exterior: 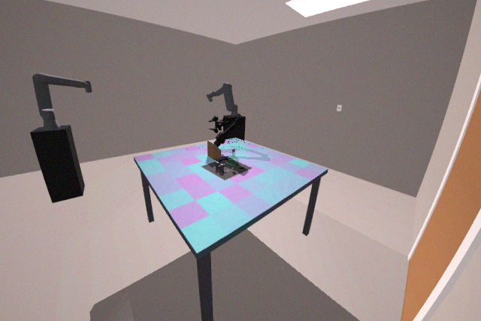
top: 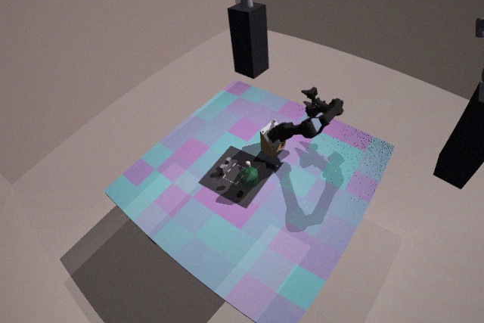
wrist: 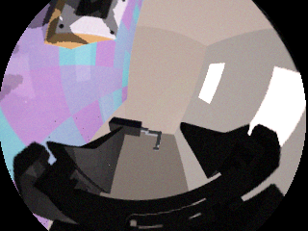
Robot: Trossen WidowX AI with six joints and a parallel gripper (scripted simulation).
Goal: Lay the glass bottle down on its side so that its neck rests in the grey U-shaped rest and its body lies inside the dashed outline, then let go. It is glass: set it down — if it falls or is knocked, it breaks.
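Standing upright on the dark mat [top: 246, 201] [exterior: 225, 177], the green glass bottle [top: 249, 179] [exterior: 232, 161] has its pale top [top: 247, 163] [exterior: 233, 149] pointing upward. Taking twelve as the far edge of the top view, the bottle sits at about four o'clock from the middle of the dashed outline [top: 229, 181], and from that angle its body overlaps that side of the marking. The grey rest [top: 221, 167] [exterior: 219, 168] is at about ten o'clock from the outline, with the bottle's neck well apart from it.

The gripper [top: 305, 99] [exterior: 212, 124] [wrist: 152, 126] is released: its two fingers are spread wide, and the wrist view shows only background between them. It is raised above the table [top: 249, 276] [exterior: 194, 208], well apart from the bottle, toward one o'clock of it in the top view. The arm [top: 291, 129] [exterior: 220, 139] bends out from beside an orange-and-white block [top: 269, 146] [exterior: 213, 151] [wrist: 87, 29], which shows at eleven o'clock in the wrist view. Black pedestals carrying grey arms stand off the table at twelve [top: 249, 39] [exterior: 55, 165] and three o'clock [top: 463, 138] [exterior: 237, 127] in the top view.
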